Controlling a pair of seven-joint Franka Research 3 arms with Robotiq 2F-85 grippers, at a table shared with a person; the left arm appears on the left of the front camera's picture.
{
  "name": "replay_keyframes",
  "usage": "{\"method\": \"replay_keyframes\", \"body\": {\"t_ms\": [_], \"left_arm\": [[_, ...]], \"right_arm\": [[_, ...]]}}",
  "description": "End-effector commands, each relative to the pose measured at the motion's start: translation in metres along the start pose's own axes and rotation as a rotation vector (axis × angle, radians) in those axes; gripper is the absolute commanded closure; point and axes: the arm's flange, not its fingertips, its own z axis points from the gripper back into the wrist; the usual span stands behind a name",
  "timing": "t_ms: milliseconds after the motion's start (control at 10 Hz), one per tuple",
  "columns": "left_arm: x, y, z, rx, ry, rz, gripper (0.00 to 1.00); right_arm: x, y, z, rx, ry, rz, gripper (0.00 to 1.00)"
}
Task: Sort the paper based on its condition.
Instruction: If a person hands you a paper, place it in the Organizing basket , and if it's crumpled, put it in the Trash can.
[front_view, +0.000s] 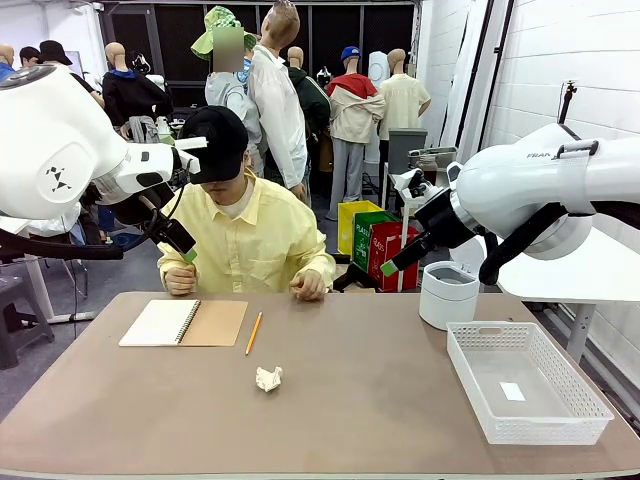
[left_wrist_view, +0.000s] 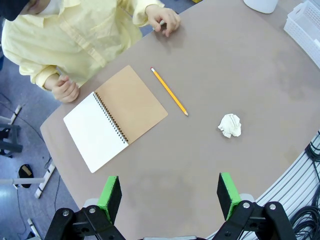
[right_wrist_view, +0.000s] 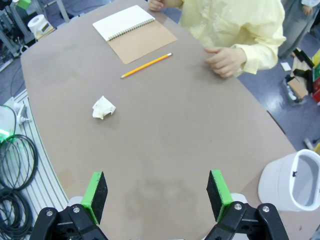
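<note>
Plainly, both pincers are spread wide and hold nothing: the left gripper (left_wrist_view: 169, 186) hangs high above the table (front_view: 380, 420) with only bare tabletop between its green pads, and the right gripper (right_wrist_view: 156, 181) does the same on its side. A notebook (front_view: 185, 323) lies open near the far edge, white page to the left, brown cover to the right. The pencil (front_view: 254, 333) rests just right of that cover, apart from it. One crumpled paper (front_view: 268, 378) sits right of the notebook and nearer the robot, a little beyond the pencil's near tip, touching nothing. Well to the notebook's right stands a white basket (front_view: 465, 352) with a small white slip (front_view: 512, 391) on its floor, and a white bin (front_view: 447, 300) stands behind the basket. A person sits behind the notebook, one hand (front_view: 180, 281) at its far edge, the other hand (front_view: 309, 286) beyond the pencil, both fists resting on the table.
</note>
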Motion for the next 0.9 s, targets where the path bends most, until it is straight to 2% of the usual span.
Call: {"method": "replay_keyframes", "body": {"t_ms": [0, 300, 800], "left_arm": [[0.0, 0.001, 0.0, 0.004, 0.003, 0.005, 0.0], [0.0, 0.001, 0.0, 0.004, 0.003, 0.005, 0.0], [0.0, 0.001, 0.0, 0.004, 0.003, 0.005, 0.0]], "right_arm": [[0.0, 0.0, 0.0, 0.0, 0.0, 0.0, 0.0], [0.02, 0.011, -0.021, 0.01, 0.049, 0.049, 0.0], [0.053, 0.038, -0.101, 0.077, 0.192, 0.171, 0.0]]}}
